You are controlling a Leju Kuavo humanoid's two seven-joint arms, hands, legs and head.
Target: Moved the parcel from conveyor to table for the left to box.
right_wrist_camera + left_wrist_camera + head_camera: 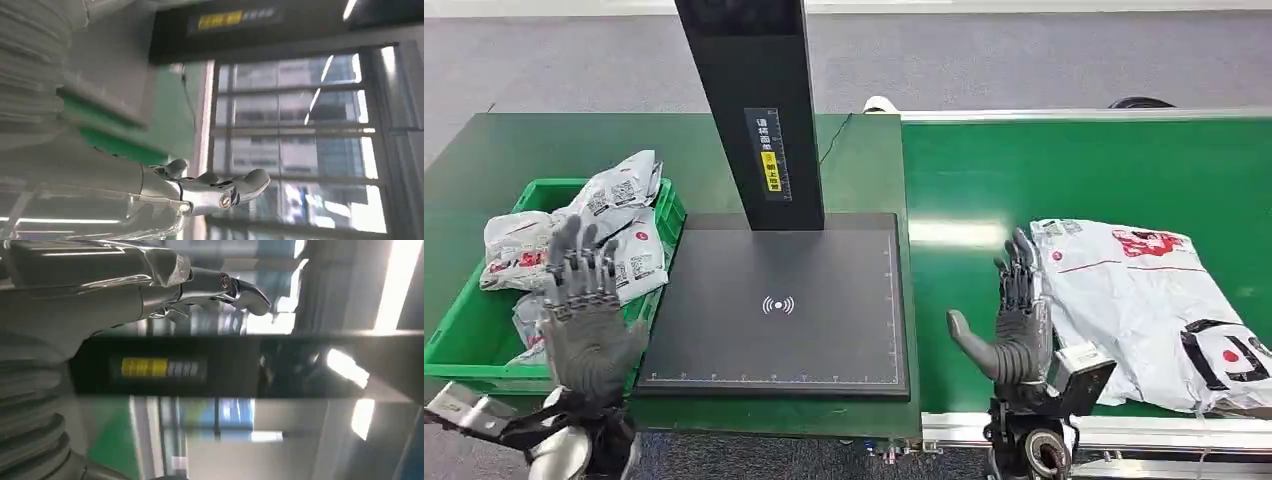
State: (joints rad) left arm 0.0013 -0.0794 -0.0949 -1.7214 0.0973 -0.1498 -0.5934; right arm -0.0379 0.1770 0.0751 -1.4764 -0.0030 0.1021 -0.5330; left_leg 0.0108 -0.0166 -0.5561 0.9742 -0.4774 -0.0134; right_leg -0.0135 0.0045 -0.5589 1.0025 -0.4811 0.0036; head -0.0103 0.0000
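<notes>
A large white parcel (1159, 305) with red and black print lies flat on the green conveyor belt (984, 180) at the right. My right hand (1018, 315) stands upright just left of it, fingers straight and apart, holding nothing, its fingertips close to the parcel's near-left edge. My left hand (582, 300) is raised over the green box (464, 330) at the left, fingers spread and empty. Several white parcels (619, 225) lie heaped in that box. The right wrist view catches my right hand's fingers (220, 187) from the side, and the left wrist view shows my left hand's fingers (220, 287).
A black scanner platform (779, 305) with a tall black post (754, 100) sits on the green table (574, 145) between box and belt. The belt's metal rail (1124, 430) runs along the near edge.
</notes>
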